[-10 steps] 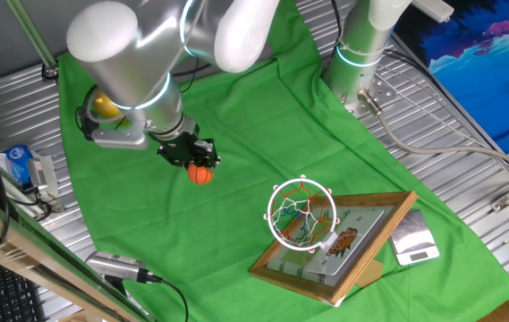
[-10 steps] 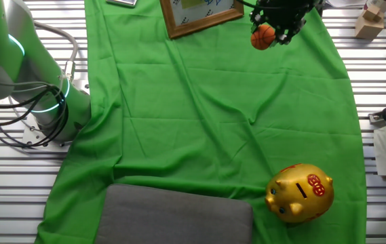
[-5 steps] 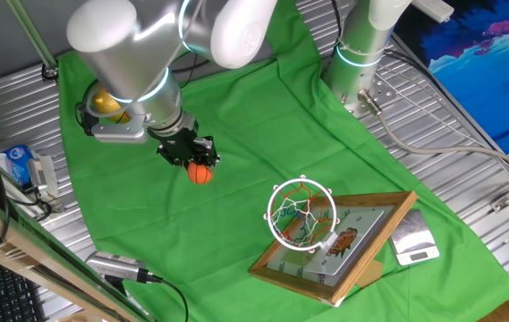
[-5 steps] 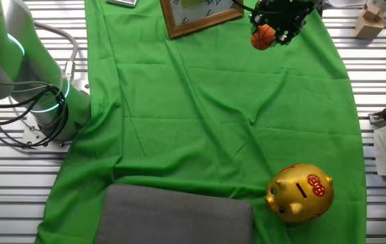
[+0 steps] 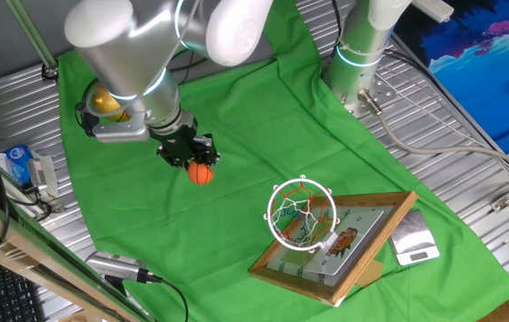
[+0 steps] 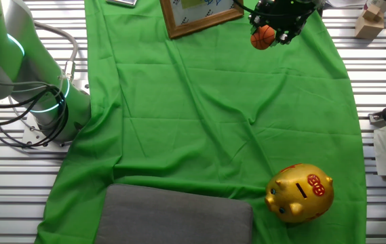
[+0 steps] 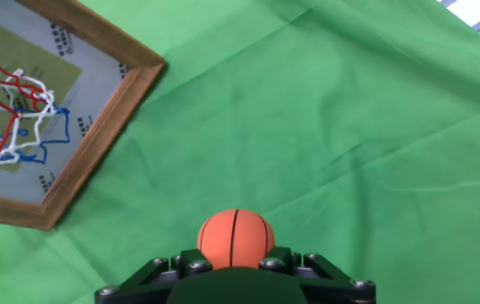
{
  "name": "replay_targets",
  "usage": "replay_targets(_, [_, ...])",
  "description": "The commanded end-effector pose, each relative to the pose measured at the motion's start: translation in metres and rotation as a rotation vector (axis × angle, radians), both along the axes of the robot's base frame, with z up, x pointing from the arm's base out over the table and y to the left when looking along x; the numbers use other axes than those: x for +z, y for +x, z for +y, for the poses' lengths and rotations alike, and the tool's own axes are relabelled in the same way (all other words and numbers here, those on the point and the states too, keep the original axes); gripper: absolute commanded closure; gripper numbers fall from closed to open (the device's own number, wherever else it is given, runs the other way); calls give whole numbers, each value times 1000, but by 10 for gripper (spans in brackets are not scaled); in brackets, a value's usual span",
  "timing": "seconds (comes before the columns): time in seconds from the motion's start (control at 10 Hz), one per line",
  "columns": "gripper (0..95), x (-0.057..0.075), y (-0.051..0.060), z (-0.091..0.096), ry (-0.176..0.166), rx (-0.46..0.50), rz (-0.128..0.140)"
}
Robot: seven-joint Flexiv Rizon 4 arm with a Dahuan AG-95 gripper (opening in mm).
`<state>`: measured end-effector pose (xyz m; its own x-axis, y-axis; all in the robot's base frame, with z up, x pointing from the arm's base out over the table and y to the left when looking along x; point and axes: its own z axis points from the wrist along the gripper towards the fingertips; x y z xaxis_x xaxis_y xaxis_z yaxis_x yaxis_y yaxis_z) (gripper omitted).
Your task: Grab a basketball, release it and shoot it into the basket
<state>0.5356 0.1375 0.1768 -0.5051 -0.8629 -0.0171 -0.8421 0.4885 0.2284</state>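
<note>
My gripper is shut on the tiny orange basketball and holds it above the green cloth. It also shows in the other fixed view and in the hand view, where the black fingers clamp it on both sides. The basket, a white ring with a red and white net on a wood-framed picture backboard, stands to the right of the ball and lower. In the hand view the net and frame are at the upper left.
A gold piggy bank with red marks sits on the green cloth near a grey pad. The arm's base stands at the far side. Boxes and clutter lie off the cloth's edges.
My arm has shifted slightly; the gripper and ball stay almost in the same place, still held.
</note>
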Motion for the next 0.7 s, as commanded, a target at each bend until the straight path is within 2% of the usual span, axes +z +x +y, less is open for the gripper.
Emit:
replay_targets(0.1, [950, 0, 0, 0, 5, 0, 4])
replay_targets(0.7, [950, 0, 0, 0, 11, 19, 4])
